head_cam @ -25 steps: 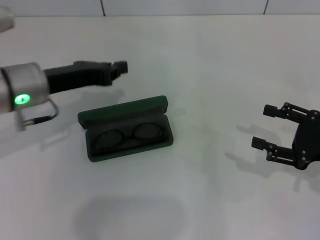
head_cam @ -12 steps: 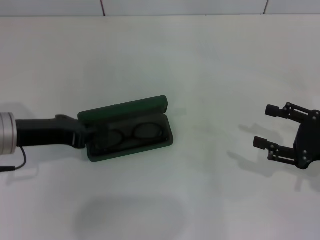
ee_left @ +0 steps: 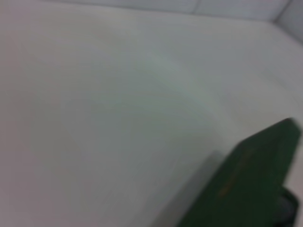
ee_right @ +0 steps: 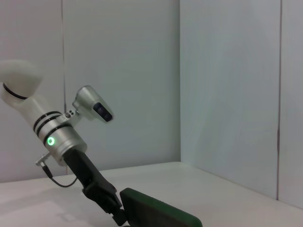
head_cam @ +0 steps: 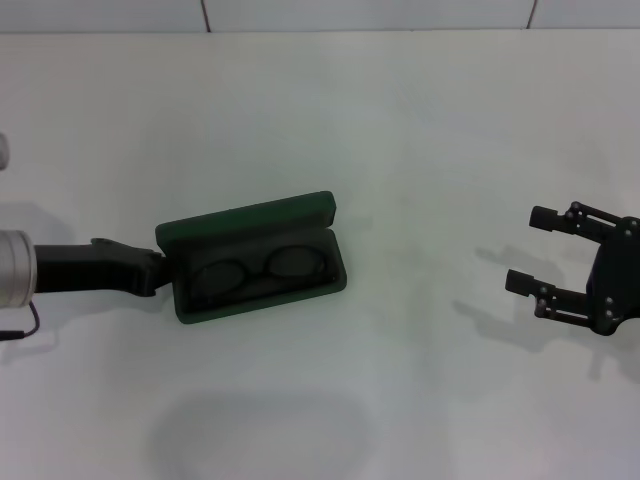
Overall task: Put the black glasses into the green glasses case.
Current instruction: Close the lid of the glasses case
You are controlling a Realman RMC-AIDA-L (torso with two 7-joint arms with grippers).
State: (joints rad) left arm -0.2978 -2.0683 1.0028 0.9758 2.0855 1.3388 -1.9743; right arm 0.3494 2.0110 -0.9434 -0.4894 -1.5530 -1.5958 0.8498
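From the head we look down on the table [head_cam: 420, 120]. Our left wrist camera sits close beside the green case [ee_left: 251, 189], past the left gripper [head_cam: 150, 272]. Our right wrist camera faces level across, sharing that case [ee_right: 158, 213] and gripper [ee_right: 113, 208].

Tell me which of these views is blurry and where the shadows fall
Left wrist view: soft and out of focus, the green glasses case a smeared edge. Head view: sharp, the black glasses readable in the case; soft shadows on the table beside the right gripper. Right wrist view: clear, evenly lit, the left gripper at the case.
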